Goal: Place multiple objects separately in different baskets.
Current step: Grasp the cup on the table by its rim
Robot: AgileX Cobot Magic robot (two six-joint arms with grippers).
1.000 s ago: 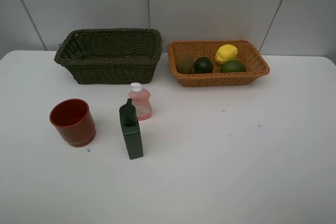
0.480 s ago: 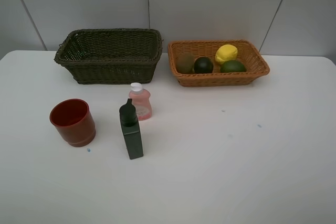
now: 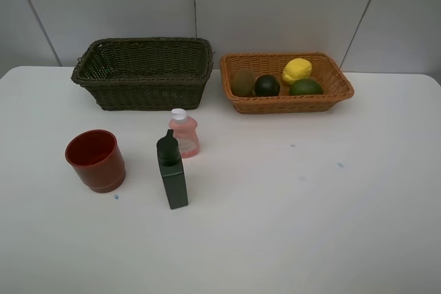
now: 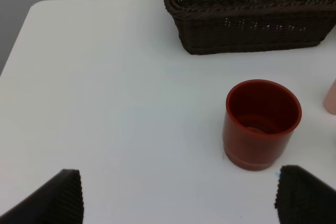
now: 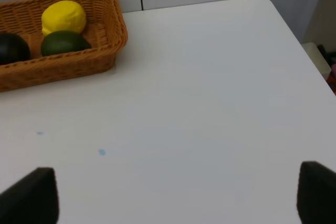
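Nothing moved: left pincer (image 4: 178,199) gapes empty near smooth red cup (image 4: 261,139), right pincer (image 5: 178,195) likewise.

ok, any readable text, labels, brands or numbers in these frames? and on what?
No readable text anywhere.
Faint pale marks on the front wall of the dark basket: too blurred to read, and they may not be lettering at all.
No label or print shows on the pink bottle, dark green bottle or red cup.

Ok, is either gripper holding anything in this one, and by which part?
Nothing is held. The left gripper and the right gripper are both open, with nothing between the jaws. The red cup stands free on the table.
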